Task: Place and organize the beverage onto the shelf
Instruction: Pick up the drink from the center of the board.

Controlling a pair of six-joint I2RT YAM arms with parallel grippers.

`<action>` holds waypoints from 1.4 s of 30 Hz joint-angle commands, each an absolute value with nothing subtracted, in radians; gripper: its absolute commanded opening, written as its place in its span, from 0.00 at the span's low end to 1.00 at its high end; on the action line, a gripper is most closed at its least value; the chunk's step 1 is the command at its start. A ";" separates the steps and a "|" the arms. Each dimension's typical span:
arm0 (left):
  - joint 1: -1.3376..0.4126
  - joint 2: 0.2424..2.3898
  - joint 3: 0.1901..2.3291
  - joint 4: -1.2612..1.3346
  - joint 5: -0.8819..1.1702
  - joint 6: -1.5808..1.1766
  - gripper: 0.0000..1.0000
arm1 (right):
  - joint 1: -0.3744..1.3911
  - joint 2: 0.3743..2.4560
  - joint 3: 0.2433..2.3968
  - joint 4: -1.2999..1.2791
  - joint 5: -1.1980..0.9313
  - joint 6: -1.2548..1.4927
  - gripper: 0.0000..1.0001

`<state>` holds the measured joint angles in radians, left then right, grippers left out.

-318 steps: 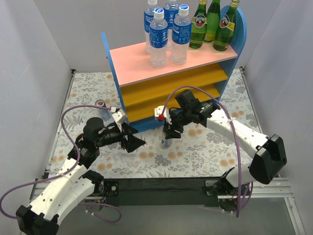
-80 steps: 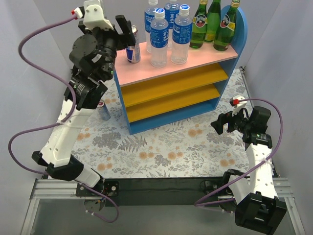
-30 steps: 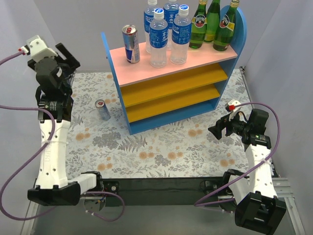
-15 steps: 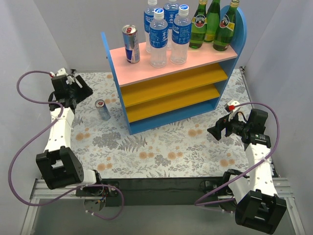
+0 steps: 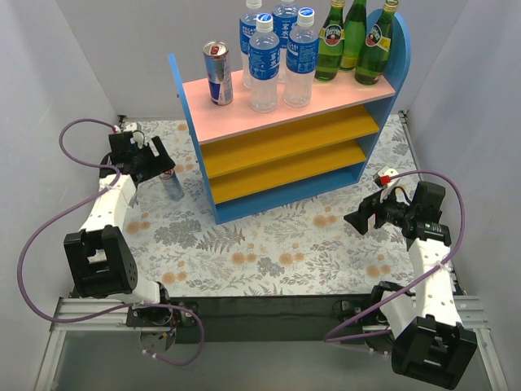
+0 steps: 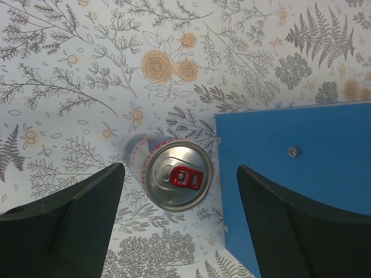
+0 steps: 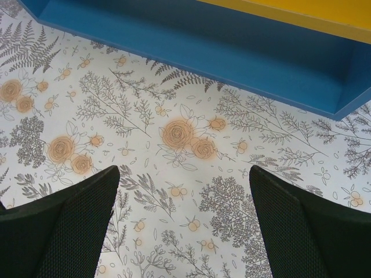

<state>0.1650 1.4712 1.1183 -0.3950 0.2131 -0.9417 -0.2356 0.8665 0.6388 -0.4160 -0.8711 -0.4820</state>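
**Last can waited beside the shelf**

Top view: eight drinks (image 5: pixel 281 57) stood on the shelf (image 5: pixel 244 106). One can (image 5: pixel 172 187) stood near the table's far-left corner, under the spread left gripper (image 5: pixel 156 167). The right gripper (image 5: pixel 362 218) hung spread and empty.

Left wrist: the fingers (image 6: pixel 69 220) straddled the can without touching it. An off-centre squeeze might topple it.

Right wrist: flowered cloth (image 7: pixel 179 174) lay beneath, between pale walls.

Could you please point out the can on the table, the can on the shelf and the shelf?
Can on the table (image 6: pixel 178 182): left wrist view, on its lid.
Can on the shelf (image 5: pixel 218 81): top external view, on its body.
Shelf (image 5: pixel 236 110): top external view, bare pink top board.
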 commanded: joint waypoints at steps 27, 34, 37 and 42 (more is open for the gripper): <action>0.014 1.348 0.627 0.389 -0.054 -0.749 0.76 | -0.241 0.881 0.641 -0.428 -0.904 -0.509 0.98; 0.014 1.407 0.594 0.491 -0.060 -0.704 0.72 | -0.241 0.882 0.641 -0.426 -0.900 -0.509 0.98; 0.015 1.417 0.583 0.514 -0.042 -0.703 0.69 | -0.242 0.882 0.641 -0.426 -0.897 -0.511 0.98; 0.015 1.436 0.589 0.492 -0.023 -0.712 0.64 | -0.242 0.882 0.641 -0.426 -0.896 -0.511 0.98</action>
